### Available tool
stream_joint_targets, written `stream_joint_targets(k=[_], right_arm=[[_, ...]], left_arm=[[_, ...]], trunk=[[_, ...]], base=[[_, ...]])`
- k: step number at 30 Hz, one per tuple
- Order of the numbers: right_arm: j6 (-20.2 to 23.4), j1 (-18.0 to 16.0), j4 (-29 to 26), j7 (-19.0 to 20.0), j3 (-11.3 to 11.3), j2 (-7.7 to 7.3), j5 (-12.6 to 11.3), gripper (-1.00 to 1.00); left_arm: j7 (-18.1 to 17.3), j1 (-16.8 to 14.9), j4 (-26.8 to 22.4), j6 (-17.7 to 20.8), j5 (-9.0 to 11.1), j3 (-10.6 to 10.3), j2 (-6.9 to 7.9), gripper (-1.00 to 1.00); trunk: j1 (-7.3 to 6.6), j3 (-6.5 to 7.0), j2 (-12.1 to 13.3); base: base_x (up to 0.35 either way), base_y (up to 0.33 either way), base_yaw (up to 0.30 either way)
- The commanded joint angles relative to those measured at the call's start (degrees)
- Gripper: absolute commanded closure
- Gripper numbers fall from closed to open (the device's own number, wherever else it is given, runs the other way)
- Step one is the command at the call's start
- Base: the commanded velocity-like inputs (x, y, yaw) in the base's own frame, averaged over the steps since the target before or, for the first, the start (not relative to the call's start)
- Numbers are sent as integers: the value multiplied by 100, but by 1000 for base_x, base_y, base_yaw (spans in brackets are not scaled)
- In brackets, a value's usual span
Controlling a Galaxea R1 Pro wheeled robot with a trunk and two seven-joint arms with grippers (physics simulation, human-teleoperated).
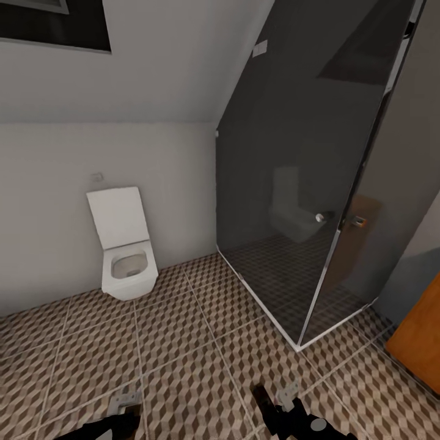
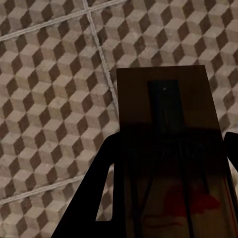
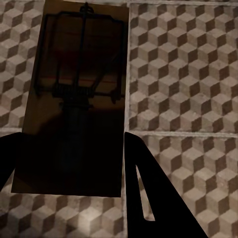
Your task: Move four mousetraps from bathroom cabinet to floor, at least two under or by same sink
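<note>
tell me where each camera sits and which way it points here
Head view: on the head, looking down at the toilet, glass shower and bathroom floor; both grippers at the bottom edge.
Left wrist view: along the left gripper, shut on a mousetrap.
Right wrist view: along the right gripper, holding another mousetrap.
Shared: all show the cube-pattern tiles.

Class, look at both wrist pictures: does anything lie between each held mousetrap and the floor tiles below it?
Nothing visible. The left claw's mousetrap and the right claw's mousetrap each hang over bare patterned floor.
</note>
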Motion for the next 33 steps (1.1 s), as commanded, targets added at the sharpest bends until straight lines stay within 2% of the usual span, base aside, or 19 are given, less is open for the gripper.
stream_joint_targets(k=[1,13,18,23,30,33], right_arm=[[-14,-4,3,30,2,-2,-23,100],[-21,-4,200,-60,-2,-4,-23,100],[-22,-4,250,-390,-6,3,-25,100],[-22,-4,334,-511,-11,18,-25,100],[-22,-4,392,-919,-159,36,-7,100],[-22,-4,441,-1051,-191,101,-19,100]], left_arm=[[46,-6,-25,4,22,-37,8,100],[46,-6,-17,8,29,-31,8,100],[46,59,-17,3,77,-30,8,100],[46,73,-17,5,91,-29,8,100],[50,81,-17,10,92,-29,8,100],[53,82,-17,11,92,-29,8,100]], trunk=[[0,-15,-3],[0,-123,-3],[0,-168,-3],[0,-213,-3],[0,-277,-3],[0,-304,-3]], base=[[0,0,0],[0,0,0],[0,0,0],[0,0,5],[0,0,51],[0,0,62]])
